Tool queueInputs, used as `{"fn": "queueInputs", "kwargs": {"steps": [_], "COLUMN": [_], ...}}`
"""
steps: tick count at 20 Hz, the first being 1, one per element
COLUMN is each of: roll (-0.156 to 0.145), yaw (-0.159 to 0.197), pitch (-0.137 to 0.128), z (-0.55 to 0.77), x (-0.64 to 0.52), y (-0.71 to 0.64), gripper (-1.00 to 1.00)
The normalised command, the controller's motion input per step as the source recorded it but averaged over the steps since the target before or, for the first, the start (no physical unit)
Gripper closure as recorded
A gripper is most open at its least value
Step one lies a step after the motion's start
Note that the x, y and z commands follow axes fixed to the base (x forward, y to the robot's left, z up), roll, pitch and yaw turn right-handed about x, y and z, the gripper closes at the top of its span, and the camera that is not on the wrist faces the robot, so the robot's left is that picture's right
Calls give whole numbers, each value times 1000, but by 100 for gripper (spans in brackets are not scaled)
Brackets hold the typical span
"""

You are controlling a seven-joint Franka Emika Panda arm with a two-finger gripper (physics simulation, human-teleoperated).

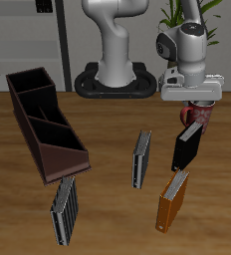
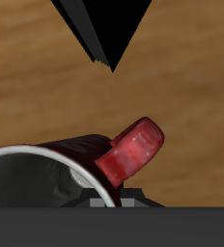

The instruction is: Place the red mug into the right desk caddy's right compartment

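red mug (image 1: 198, 113) held above table; right desk caddy (image 1: 43, 120) well apart

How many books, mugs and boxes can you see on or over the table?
Books: 4: grey by the caddy, grey in the middle, black, orange-brown
Red mugs: 1, held up in the pincer
Desk caddies: 1
Total: 6

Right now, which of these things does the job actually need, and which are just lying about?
Needed: the red mug, held up off the table; the right desk caddy; its right compartment.
Lying about: black book; orange book; two grey books.
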Motion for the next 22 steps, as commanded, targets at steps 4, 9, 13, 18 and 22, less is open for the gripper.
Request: {"fn": "queueInputs", "kwargs": {"steps": [4, 9, 13, 18, 22], "roll": [1, 27, -6, -33, -12], "yaw": [14, 69, 53, 73, 50], "pitch": [7, -57, -28, -35, 7], "z": [158, 448, 241, 232, 129], "x": [94, 63, 41, -51, -36], "y": [-272, -518, -594, -624, -417], "gripper": [100, 100, 100, 100, 100]}}
